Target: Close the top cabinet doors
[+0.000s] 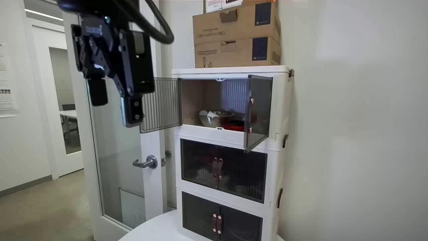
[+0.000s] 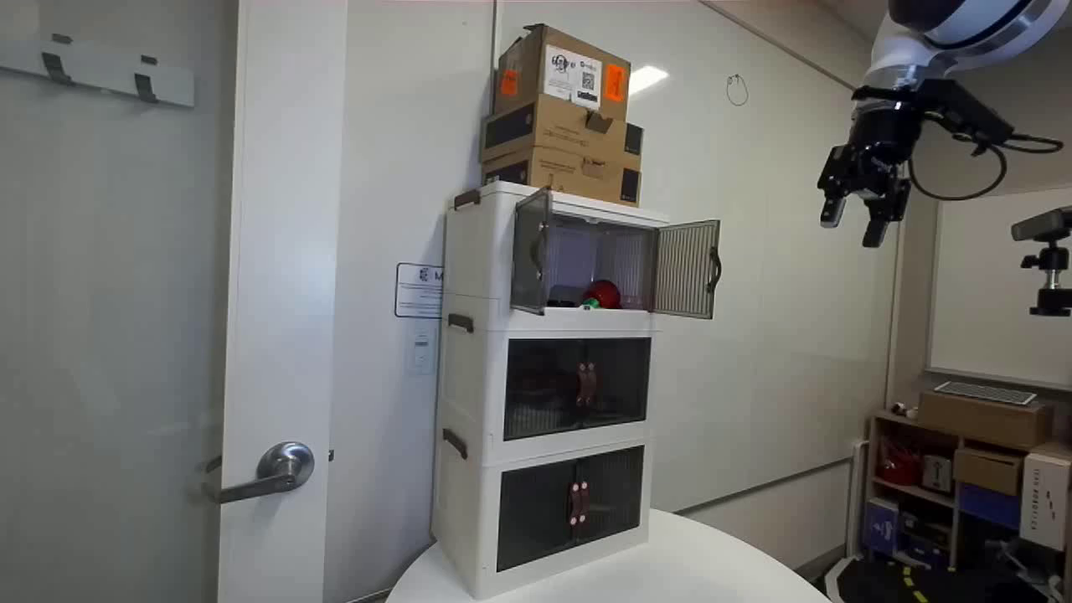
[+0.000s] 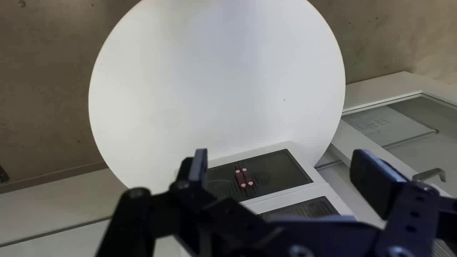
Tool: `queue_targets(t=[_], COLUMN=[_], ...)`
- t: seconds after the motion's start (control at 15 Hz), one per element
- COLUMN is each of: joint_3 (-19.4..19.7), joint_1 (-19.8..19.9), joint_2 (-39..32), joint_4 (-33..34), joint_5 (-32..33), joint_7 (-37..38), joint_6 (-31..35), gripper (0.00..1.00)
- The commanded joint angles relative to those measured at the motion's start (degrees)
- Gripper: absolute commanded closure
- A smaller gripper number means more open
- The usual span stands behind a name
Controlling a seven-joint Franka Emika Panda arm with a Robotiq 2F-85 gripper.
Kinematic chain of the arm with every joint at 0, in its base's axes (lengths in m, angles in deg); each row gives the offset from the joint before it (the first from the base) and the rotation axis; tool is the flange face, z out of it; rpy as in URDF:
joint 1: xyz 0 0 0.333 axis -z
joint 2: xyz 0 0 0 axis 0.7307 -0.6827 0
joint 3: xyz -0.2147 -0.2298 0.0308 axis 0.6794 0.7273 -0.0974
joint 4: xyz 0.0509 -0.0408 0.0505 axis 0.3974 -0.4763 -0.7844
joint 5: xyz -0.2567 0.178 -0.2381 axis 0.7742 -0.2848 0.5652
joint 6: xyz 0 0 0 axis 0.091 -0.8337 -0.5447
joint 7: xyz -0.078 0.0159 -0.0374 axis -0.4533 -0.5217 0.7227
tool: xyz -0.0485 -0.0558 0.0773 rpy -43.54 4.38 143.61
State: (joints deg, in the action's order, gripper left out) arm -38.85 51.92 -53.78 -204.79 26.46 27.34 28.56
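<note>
The top cabinet doors both stand open on the white cabinet (image 1: 280, 100). In an exterior view one smoked ribbed door (image 1: 162, 105) swings out to the left and the other (image 1: 260, 110) sticks out toward the camera. The same pair shows in an exterior view, one door (image 2: 529, 255) at left and one (image 2: 687, 270) at right with a dark handle. My gripper (image 1: 115, 105) (image 2: 852, 222) is open and empty, in the air in front of the cabinet, apart from the doors. In the wrist view the open jaws (image 3: 282, 167) frame the lower cabinet; the top doors are mostly out of view.
Cardboard boxes (image 1: 235, 36) stand on the cabinet. The middle (image 1: 224, 170) and bottom doors (image 1: 222, 216) are shut. A metal bowl (image 1: 214, 119) and a red item (image 2: 605, 293) sit inside the top compartment. A glass room door with a lever (image 1: 147, 162) stands beside the round white table (image 3: 214, 78).
</note>
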Motion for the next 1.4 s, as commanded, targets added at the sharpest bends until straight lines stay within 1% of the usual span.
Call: queue_targets(t=[0.0,0.33,0.4,0.47,0.6,0.73,0.87,1.07,1.2,1.33], joint_3=[-1.0,-1.0,-3.0,-6.4,-11.5,-17.2,-22.3,-27.9,-29.9,-30.7], joint_1=[1.2,1.2,1.8,2.6,3.2,4.0,4.4,5.0,4.8,3.3], joint_2=[-0.2,-0.2,-0.1,0.2,0.1,-1.7,-3.4,-6.7,-9.9,-13.4], joint_4=[0.2,0.3,-0.1,-0.8,-0.7,1.1,3.5,8.1,11.8,15.6], joint_5=[-0.6,-0.6,1.4,4.2,7.8,10.3,13.6,19.6,23.3,26.2], joint_7=[-0.5,-0.5,2.3,7.0,15.0,24.2,33.7,47.1,54.5,58.1], joint_6=[-0.1,-0.1,0.7,2.5,4.9,6.1,5.9,3.9,2.0,0.1], gripper=[0.0,0.0,0.0,0.0,0.0,0.0,0.0,0.0,0.0,0.0])
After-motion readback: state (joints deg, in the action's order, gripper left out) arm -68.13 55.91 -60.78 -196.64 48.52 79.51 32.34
